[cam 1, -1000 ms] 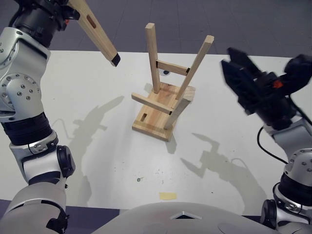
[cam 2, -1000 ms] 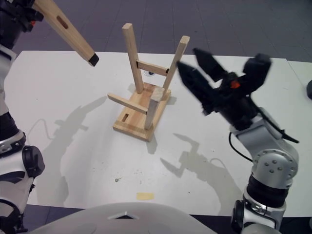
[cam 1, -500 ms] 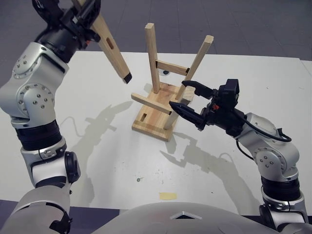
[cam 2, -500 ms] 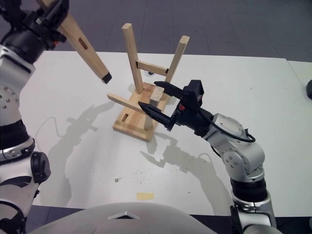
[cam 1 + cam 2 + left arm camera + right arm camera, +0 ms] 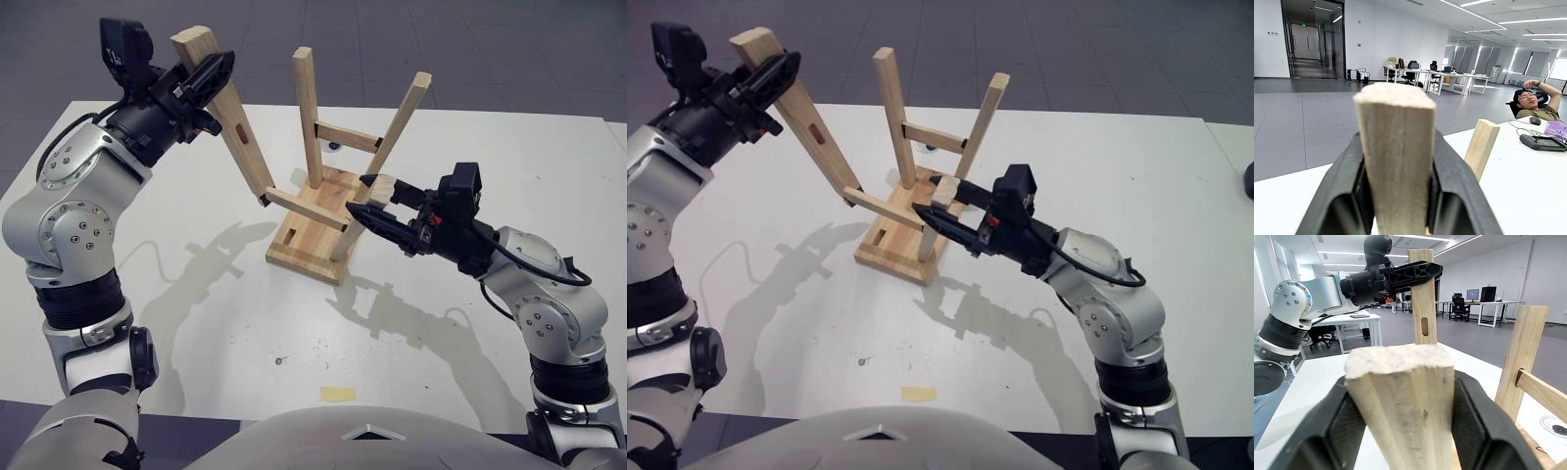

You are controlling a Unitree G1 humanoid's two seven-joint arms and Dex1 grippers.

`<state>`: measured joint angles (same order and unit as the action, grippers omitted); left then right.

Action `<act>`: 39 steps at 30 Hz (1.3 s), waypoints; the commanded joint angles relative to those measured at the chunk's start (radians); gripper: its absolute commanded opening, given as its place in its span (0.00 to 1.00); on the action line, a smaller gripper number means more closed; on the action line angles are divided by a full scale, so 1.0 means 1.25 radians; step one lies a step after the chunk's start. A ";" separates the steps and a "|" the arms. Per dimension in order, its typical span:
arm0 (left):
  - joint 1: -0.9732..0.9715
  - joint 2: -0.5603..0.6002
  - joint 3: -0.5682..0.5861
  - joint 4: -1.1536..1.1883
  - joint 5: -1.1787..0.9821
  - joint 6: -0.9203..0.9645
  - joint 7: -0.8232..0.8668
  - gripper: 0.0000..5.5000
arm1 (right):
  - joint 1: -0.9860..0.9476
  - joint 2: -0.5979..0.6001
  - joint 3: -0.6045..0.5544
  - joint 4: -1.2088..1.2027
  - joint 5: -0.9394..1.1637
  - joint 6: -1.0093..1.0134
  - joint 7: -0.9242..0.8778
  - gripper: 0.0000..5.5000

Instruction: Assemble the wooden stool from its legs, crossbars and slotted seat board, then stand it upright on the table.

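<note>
Your left gripper [image 5: 210, 74] is clamping the loose leg [image 5: 238, 134] near its top; your right gripper [image 5: 361, 196] is pinching the seat board's [image 5: 299, 250] nearest leg [image 5: 350, 233].

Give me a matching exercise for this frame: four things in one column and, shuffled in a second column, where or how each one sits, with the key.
Things:
1. loose leg
2. near leg
3. seat board
4. yellow scrap

States:
A. lies flat on the table
B. stands on the seat board, top end clamped in the right gripper
C. lies alone near the table's front edge
D. held tilted above the table in the left gripper

Pairs: 1-D, 2-B, 3-A, 4-C
</note>
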<state>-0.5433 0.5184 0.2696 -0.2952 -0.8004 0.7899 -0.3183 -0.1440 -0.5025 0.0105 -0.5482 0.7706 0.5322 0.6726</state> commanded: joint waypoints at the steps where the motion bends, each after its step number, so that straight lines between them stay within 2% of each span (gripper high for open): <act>1: 0.012 -0.022 0.003 -0.014 -0.006 0.009 0.019 0.19 | 0.028 0.017 0.011 -0.006 -0.054 -0.013 -0.046 0.40; 12: 0.048 -0.136 0.016 -0.045 -0.035 0.047 0.165 0.19 | 0.110 0.065 0.015 -0.044 -0.123 -0.065 -0.133 0.39; 20: 0.082 -0.137 0.021 -0.049 -0.030 0.090 0.196 0.19 | 0.114 0.081 0.005 -0.025 -0.146 -0.086 -0.155 0.39; 27: 0.074 -0.213 0.034 -0.006 -0.026 0.050 0.237 0.19 | 0.106 0.089 0.017 -0.019 -0.147 -0.089 -0.159 0.39; 32: 0.055 -0.200 -0.008 0.009 0.003 0.037 0.187 0.19 | 0.107 0.097 0.028 -0.012 -0.152 -0.094 -0.158 0.39; 39: 0.050 -0.173 -0.080 0.110 0.127 -0.080 0.088 0.19 | 0.103 0.112 0.041 -0.003 -0.162 -0.102 -0.160 0.39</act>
<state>-0.4763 0.2809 0.1968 -0.1982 -0.6964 0.7202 -0.1856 -0.0340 -0.3655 0.0475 -0.5852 0.5869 0.3753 0.4900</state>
